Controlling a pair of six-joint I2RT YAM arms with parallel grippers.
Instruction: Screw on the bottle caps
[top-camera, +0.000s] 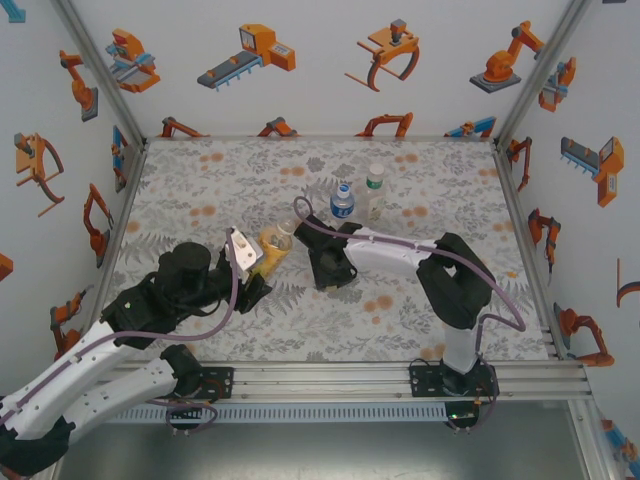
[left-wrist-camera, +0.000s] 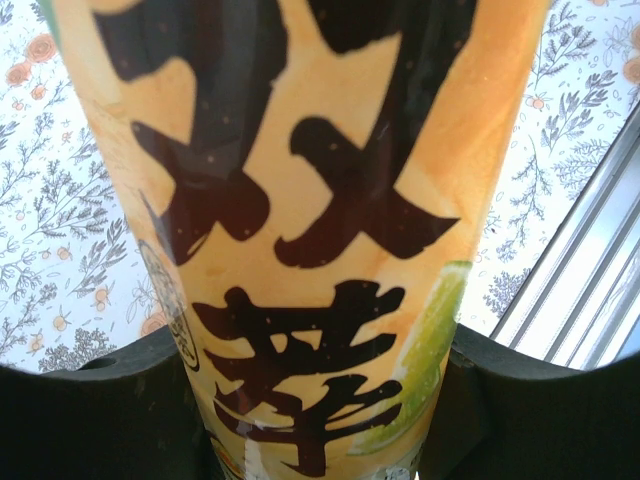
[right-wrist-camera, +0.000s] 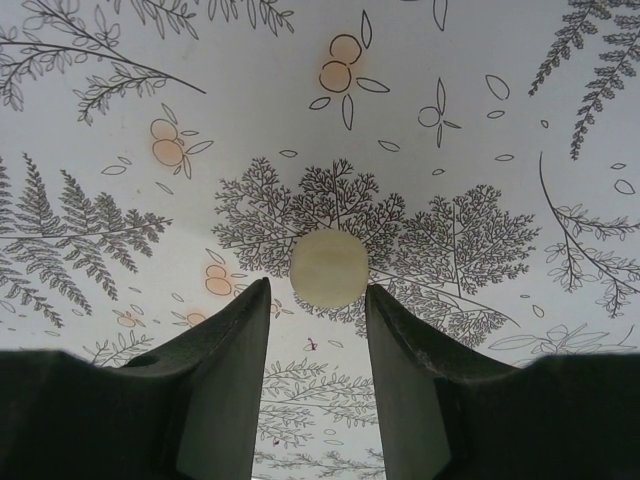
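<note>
Left gripper (left-wrist-camera: 320, 410) clamps the yellow bottle (left-wrist-camera: 320, 220), tilted over the middle of the mat (right-wrist-camera: 500, 110). Right gripper (right-wrist-camera: 318, 286) is spread, straddling a cap (right-wrist-camera: 330, 269) lying mid-mat. I'd drop lower, centre it, then pinch squarely.

The yellow bottle (left-wrist-camera: 320, 240) is cut off at top and bottom.

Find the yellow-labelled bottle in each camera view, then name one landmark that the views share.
Top external: the yellow-labelled bottle lies tilted near the mat's centre, held by the left gripper.
Left wrist: the yellow-labelled bottle is close up, clamped by the left gripper.
Right wrist: a pale cap lies at the tips of the right gripper.
Shared landmark: the floral mat.
</note>
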